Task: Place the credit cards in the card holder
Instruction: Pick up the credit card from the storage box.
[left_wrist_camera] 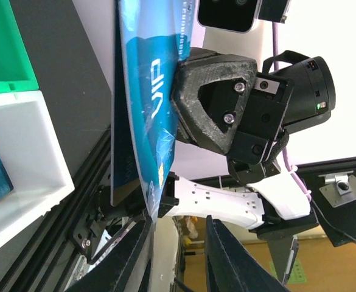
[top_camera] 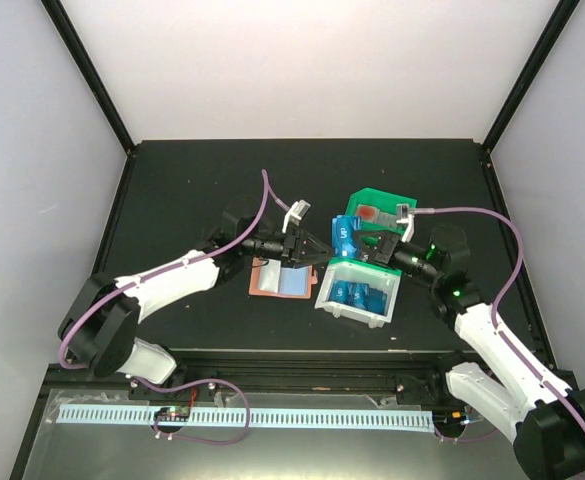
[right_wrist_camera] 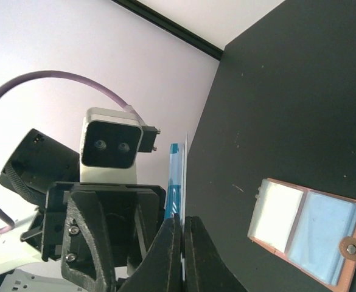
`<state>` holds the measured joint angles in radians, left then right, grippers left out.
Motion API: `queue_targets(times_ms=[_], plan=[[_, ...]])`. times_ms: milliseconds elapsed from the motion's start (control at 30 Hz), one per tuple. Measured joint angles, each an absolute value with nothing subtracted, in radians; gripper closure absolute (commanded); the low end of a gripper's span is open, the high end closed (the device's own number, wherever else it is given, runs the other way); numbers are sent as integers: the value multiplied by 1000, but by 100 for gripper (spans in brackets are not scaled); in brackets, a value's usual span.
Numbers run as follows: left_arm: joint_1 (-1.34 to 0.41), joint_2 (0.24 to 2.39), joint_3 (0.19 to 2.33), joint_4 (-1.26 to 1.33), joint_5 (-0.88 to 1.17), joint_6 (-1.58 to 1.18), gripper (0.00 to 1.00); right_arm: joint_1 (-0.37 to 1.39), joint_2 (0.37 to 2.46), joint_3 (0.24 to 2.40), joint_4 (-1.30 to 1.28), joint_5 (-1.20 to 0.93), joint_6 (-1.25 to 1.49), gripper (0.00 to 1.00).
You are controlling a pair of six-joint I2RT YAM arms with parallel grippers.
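While the right claw (right_wrist_camera: 181, 230) pinches a credit card (left_wrist_camera: 144, 91) by its edge, the left claw (left_wrist_camera: 178, 230) stands part-open and empty.

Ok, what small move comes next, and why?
Probably close the left end effector on the bright blue plastic card: the right end effector pinches it, its free end reaches the left's parted fingers, and the open salmon-pink folding wallet lies by the left arm.

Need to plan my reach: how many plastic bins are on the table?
2. The green bin sits farther back, right of centre; the white bin lies just in front of it, holding blue cards. None seems hidden.
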<state>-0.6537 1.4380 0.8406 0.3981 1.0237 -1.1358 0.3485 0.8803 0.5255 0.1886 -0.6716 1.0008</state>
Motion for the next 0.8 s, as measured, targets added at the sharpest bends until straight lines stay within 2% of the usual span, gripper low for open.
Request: queue_targets(times_ms=[200,533,700,800], plan=[[-651,1463,835,450,1014,-1192,75,346,871,515,270,-684,1080,99],[-651,1519,800,699,1001,-1452,76,346,860,476,403,-673,1196,99],[-651,1518,798,692,992,-1436,67,346,856,474,401,-667,1193,99],[-657,1505,805,590,955,-1349,62,356,854,470,365,-685,1187,99]])
